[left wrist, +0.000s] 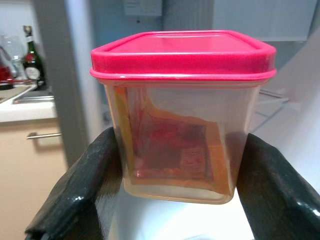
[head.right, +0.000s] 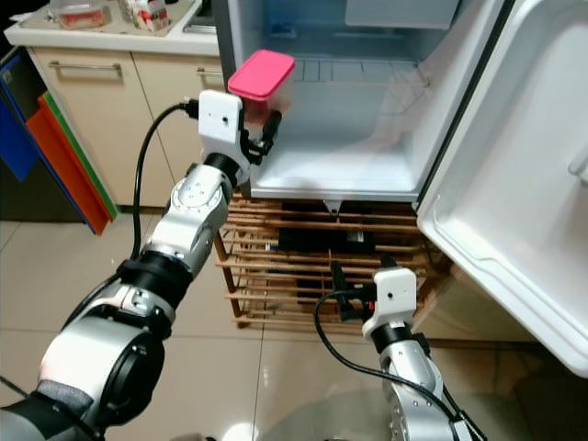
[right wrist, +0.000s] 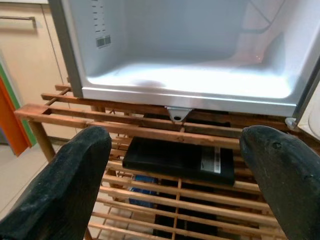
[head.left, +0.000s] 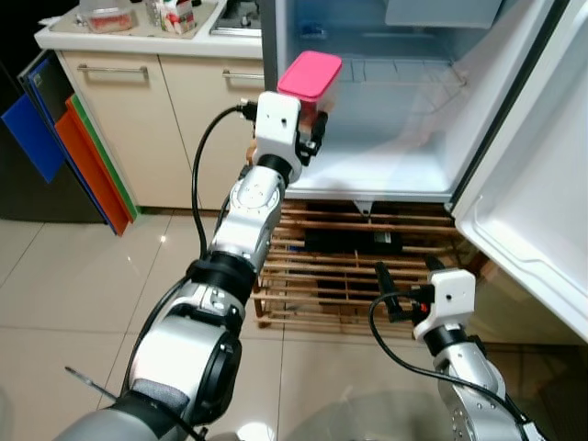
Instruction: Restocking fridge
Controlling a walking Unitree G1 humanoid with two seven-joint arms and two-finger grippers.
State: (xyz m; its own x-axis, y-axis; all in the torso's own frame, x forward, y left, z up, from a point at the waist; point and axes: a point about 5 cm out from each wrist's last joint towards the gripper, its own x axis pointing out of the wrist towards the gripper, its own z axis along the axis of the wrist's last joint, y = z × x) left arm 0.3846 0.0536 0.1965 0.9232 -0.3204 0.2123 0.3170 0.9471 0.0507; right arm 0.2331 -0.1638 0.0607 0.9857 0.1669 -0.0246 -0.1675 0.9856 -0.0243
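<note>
So nearest the camera, at the bottom right of the frame, the right arm is sitting low with its wrist bent forward, and the right pincer [head.left: 383, 285] is pointing out toward the wooden rack [head.left: 322, 276] under the fridge. In the right wrist view its two black fingers [right wrist: 60, 185] are standing wide apart with nothing between them, just hovering in front of the rack slats. A flat black box [right wrist: 180, 160] is lying on one of the rack's shelves, straight ahead of that pincer.

The left arm is doing the real work. It's coming up from the lower left of the frame, stretching diagonally up and forward, elbow nearly straight, wrist cocked up at the end. The left pincer [head.left: 312, 138] is clamped on the container [head.left: 310, 78], one finger pressing on each side of its lower half. The container is a clear squarish tub with a pink lid [left wrist: 182, 52], sitting upright, lid on top and tilting only slightly, something reddish-orange inside it. It's being held in the air right at the open front of the fridge [head.left: 367, 175], near the left edge of the opening and above the white floor of the compartment.

The fridge door [head.left: 524, 211] is swinging open on the right side of the frame. Farther back, upper left, a counter [head.left: 129, 37] is carrying some jars, with coloured boards [head.left: 83, 156] leaning beside its cabinets.
</note>
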